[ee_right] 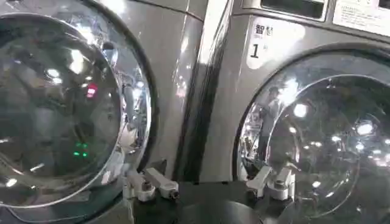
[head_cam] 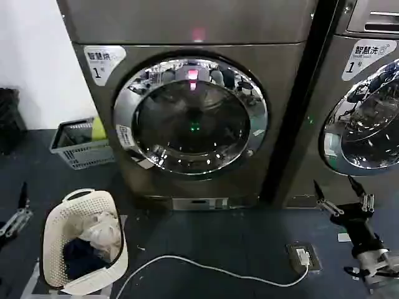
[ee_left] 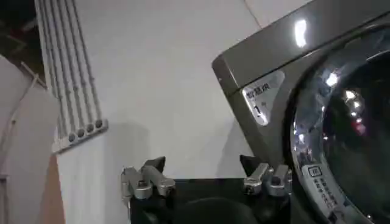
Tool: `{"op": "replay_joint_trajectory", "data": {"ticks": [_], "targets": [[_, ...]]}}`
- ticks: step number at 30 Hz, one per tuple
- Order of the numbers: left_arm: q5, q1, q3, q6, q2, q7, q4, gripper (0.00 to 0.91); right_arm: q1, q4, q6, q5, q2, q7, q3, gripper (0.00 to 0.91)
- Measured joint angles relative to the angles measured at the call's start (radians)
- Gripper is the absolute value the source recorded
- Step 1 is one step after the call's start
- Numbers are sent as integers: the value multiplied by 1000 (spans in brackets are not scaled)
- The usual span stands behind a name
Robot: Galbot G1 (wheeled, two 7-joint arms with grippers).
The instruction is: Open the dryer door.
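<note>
The dryer door [head_cam: 191, 116] sits closed and flush on the front of the dark grey machine [head_cam: 187, 25] at the centre of the head view (chrome ring, dark glass, small white sticker on its left rim). The right gripper [head_cam: 340, 190] hangs low near the floor, well apart from the door and in front of the paler machine [head_cam: 365, 106], fingers spread apart. The left gripper [ee_left: 204, 173] is parked low at far left beside the white laundry basket [head_cam: 84, 240], fingers also spread, touching nothing.
</note>
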Motion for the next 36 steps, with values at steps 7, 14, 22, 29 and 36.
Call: {"op": "replay_joint_trajectory", "data": {"ticks": [7,14,22,29,36], "targets": [[4,6,1,1,5,2,-6,907,101,-27,16,-2,-116,16,-166,907],[38,-9,22,7,5,25,-25,907,274,-87,11,10,-239,41,-398,907],[62,4,36,13,-19,28,-50,907,552,-202,4,37,-298,57,-672,907],[70,21,31,10,-31,28,-63,907,774,-303,8,70,-274,52,-863,907],[81,18,31,20,-41,31,-75,907,954,-413,26,104,-231,36,-1007,907]]}}
